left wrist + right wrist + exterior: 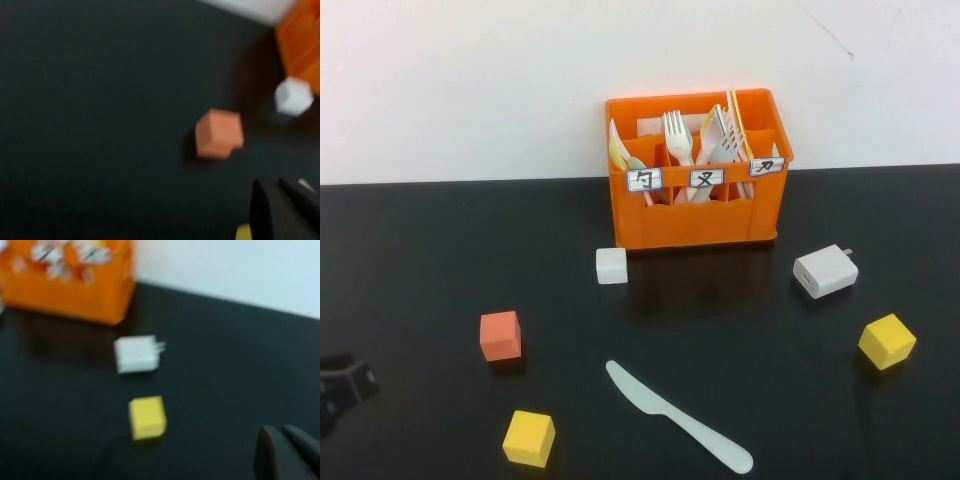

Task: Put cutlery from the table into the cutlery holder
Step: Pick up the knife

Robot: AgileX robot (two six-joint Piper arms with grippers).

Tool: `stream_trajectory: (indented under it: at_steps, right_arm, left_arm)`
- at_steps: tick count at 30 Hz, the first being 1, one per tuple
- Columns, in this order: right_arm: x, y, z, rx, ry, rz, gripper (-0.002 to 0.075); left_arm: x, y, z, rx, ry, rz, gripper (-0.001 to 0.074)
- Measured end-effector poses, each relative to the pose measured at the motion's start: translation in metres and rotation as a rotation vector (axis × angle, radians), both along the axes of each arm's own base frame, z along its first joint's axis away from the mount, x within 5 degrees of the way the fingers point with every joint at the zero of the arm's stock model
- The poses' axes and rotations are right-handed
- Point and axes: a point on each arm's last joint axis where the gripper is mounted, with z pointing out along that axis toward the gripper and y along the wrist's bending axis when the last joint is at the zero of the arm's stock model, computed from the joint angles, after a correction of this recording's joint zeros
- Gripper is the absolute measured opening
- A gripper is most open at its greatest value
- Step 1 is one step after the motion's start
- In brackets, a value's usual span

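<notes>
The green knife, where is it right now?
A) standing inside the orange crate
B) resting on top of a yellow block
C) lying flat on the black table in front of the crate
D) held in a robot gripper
C, the green knife lies flat on the black table, in front of the orange crate. Neither the left gripper nor the shut right gripper holds it.

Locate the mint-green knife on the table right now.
In the high view, the knife lies flat on the table near its front edge, between the front yellow cube and the right yellow cube.
</notes>
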Motion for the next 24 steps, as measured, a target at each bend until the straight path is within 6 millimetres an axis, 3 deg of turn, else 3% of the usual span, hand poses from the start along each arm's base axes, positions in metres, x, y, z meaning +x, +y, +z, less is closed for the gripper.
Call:
stream_trajectory:
  at_steps: [6, 13, 18, 24]
  right_arm:
    - [0.038, 0.006, -0.005, -0.053, 0.225, 0.183, -0.0002]
    - [0.091, 0.022, -0.034, -0.097, 0.390, 0.340, -0.0002]
    - [0.119, 0.061, -0.048, -0.113, 0.452, 0.475, -0.0002]
    - [0.133, 0.114, -0.046, -0.178, 0.454, 0.608, -0.0002]
  left_arm:
    - [0.007, -0.005, -0.008, -0.026, 0.147, -0.033, -0.0001]
    - [0.009, -0.009, -0.013, -0.065, 0.218, -0.055, -0.0001]
    - [0.009, -0.009, -0.013, -0.062, 0.224, -0.062, -0.0001]
    - [0.009, -0.011, -0.013, -0.094, 0.227, -0.061, -0.0001]
